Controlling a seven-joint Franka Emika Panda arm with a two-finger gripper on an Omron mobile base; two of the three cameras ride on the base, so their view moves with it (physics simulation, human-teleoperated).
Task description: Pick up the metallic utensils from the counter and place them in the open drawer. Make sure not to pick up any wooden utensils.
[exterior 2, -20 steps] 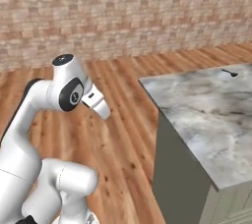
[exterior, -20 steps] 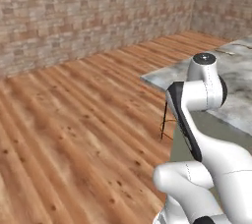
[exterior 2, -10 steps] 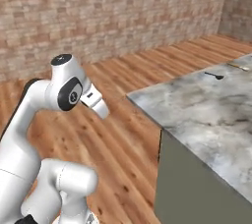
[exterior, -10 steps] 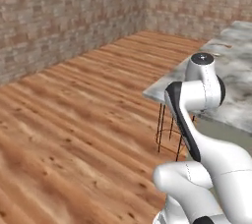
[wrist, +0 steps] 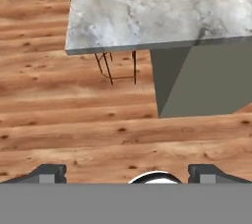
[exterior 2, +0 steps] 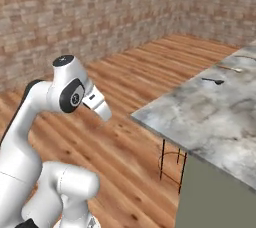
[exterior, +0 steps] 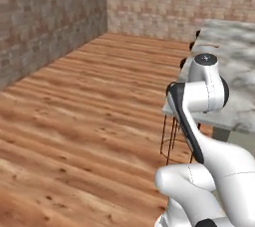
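While the claw [wrist: 126,173] gapes wide, three far utensils [exterior 2: 213,80] on the counter [exterior 2: 210,117], too small to identify

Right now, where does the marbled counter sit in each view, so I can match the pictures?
Left base view: the counter fills the right edge, behind the arm's upper joint.
Right base view: it spreads across the right half, near corner at mid-frame.
Hand view: it spans the top, grey cabinet side beneath.
Shared landmark: the black wire stool under the overhanging corner.
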